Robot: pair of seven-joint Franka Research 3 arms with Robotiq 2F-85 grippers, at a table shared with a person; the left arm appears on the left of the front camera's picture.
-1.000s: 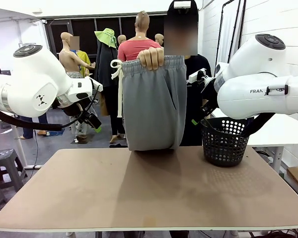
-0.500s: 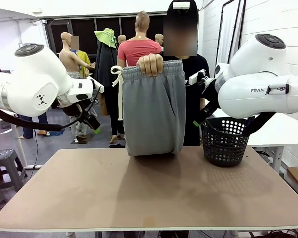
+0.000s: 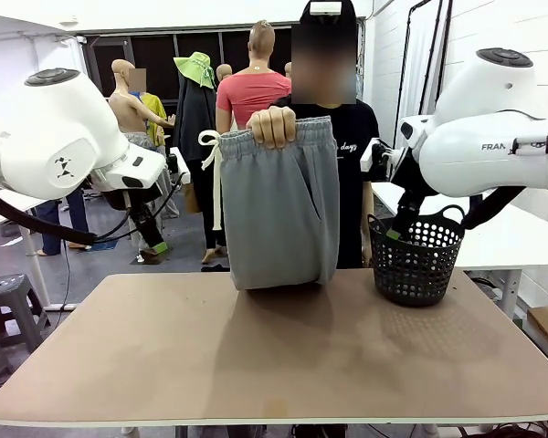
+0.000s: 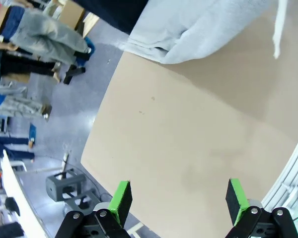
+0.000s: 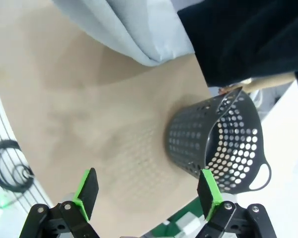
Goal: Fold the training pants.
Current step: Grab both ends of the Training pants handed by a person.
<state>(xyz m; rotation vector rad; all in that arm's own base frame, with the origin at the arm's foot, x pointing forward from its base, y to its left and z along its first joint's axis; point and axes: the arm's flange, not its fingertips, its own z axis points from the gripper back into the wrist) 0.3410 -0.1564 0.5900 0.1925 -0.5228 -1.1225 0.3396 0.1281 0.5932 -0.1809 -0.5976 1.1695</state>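
So here's where we're at: the person's hand [image 3: 273,126] pinches the light grey jersey training pants [image 3: 281,210] by the gathered elastic waistband and holds them up over the far edge of the tan wooden table [image 3: 256,365]. The white drawstring [image 3: 212,173] dangles down one side. Our guess is they're held high so the fabric drapes flat and we get a clean look before any folding starts. The hem bunches right at the tabletop.

Our left gripper [image 4: 179,191] and right gripper [image 5: 148,181] both have their green pads spread wide with nothing between them, waiting in the air, the right one by the basket. The black perforated plastic basket [image 3: 418,260] sits just beside the pants.

Compared with a second ago, the pants have come down a bit and both wrists have tipped toward the table.
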